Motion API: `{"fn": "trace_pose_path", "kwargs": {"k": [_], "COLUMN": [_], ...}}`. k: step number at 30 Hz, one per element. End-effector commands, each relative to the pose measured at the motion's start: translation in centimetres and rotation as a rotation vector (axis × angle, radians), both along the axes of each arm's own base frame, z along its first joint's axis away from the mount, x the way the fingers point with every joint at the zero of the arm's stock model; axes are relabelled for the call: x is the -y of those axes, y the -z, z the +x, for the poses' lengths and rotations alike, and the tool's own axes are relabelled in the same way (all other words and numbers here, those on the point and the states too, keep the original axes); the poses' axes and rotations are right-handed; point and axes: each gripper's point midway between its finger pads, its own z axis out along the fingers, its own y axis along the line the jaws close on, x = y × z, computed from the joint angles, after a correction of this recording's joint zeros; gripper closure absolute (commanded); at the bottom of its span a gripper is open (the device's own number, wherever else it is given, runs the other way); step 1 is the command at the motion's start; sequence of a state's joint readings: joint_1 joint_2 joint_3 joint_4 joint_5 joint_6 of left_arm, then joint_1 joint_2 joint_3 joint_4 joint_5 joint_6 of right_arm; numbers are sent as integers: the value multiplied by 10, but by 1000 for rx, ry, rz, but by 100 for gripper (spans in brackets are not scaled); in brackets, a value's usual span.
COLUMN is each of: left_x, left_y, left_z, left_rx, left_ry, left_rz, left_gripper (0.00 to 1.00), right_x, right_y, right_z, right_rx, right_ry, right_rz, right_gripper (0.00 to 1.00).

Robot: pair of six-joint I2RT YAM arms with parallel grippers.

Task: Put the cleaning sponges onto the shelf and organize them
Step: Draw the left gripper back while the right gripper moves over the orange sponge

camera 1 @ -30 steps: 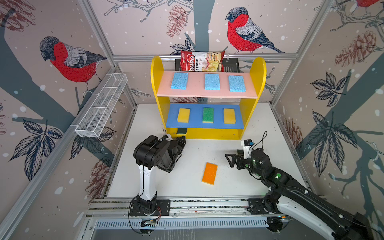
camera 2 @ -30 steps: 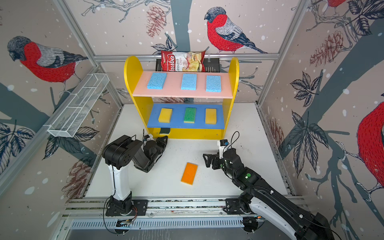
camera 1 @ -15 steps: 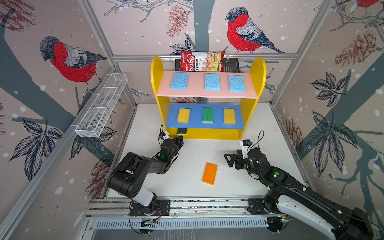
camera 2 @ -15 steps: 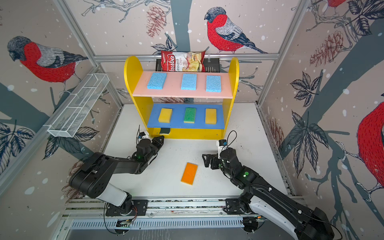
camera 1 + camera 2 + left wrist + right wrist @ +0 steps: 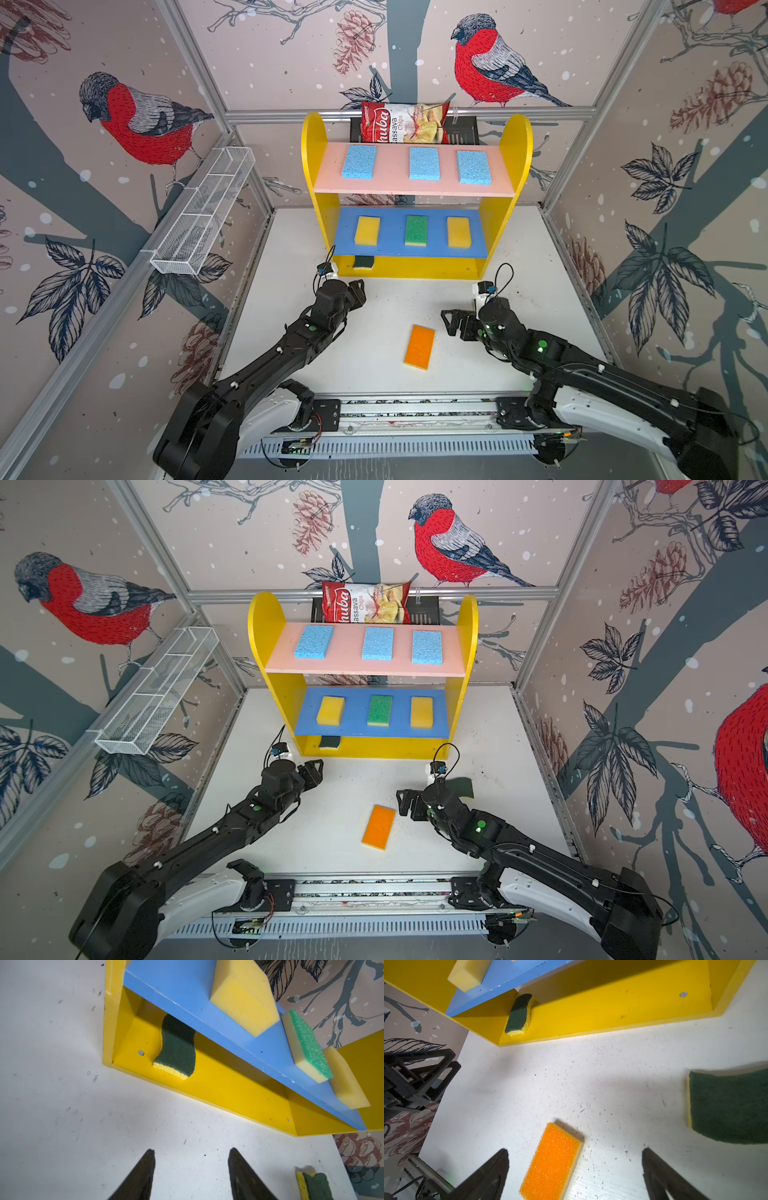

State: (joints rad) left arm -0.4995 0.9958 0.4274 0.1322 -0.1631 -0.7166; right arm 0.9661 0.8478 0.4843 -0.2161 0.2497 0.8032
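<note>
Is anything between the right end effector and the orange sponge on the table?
Nothing visible. Only bare white table separates the open right end effector from the flat orange-topped rectangular sponge beside it.

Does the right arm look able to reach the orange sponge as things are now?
Probably yes: the right gripper is open right beside the orange sponge, which lies flat on the table with nothing between.
</note>
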Motion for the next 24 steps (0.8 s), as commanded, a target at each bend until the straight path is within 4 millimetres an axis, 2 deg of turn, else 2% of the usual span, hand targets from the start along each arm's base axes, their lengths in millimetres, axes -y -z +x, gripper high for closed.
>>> {"fn": "trace_pose_path", "kwargs": {"k": [1,6,14,18,21,24], "left_x": [-19,-33,-34,-41,-46,-43], "left_y": [22,21,22,18,11,1], "left_z": [-22,-35,-37,-37,-35,-34], "left_rx": [-75,-102,-149,-168,-153,-129], "left_ry": [9,-20,-18,-58,-85,-67], "left_rz": [142,182,211,228,236,229], "left_gripper": [40,36,33,31,31,30], "right_x": [8,4,-34,-54,-62,-77], "right_y": [9,26,30,43,49,57], "right_z": [0,-15,-49,-69,-80,-90], "right_rx": [-51,-125,-179,-218,-235,-261], "right_ry": [81,123,130,119,138,128], "right_rz": [-1,-14,-109,-183,-234,-261], "right_gripper": [1,1,0,1,1,1]}}
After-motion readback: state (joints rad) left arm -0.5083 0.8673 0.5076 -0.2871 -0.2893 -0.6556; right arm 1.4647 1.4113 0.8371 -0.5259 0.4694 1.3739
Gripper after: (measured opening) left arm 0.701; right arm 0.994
